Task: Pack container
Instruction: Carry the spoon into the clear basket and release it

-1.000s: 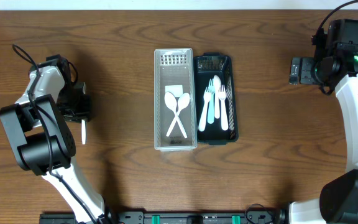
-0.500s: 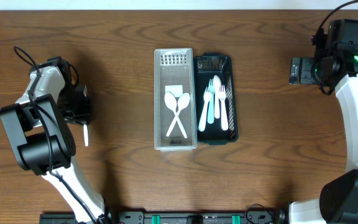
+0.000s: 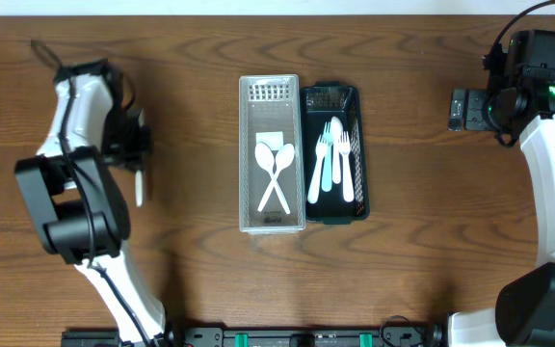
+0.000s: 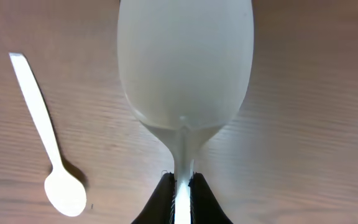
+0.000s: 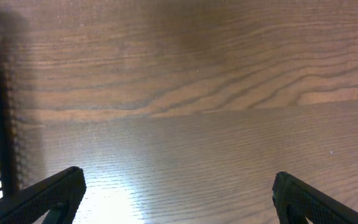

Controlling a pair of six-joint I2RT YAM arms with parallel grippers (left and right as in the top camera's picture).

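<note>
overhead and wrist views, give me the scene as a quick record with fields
left gripper: shut on the handle of a white spoon
loose spoon: white, lying flat on the wood, apart from the held one
clear tray: holds two white spoons, crossed
black basket: beside the clear tray, holds white and pale blue forks
right gripper: open, empty, over bare wood
table: dark wood
</note>
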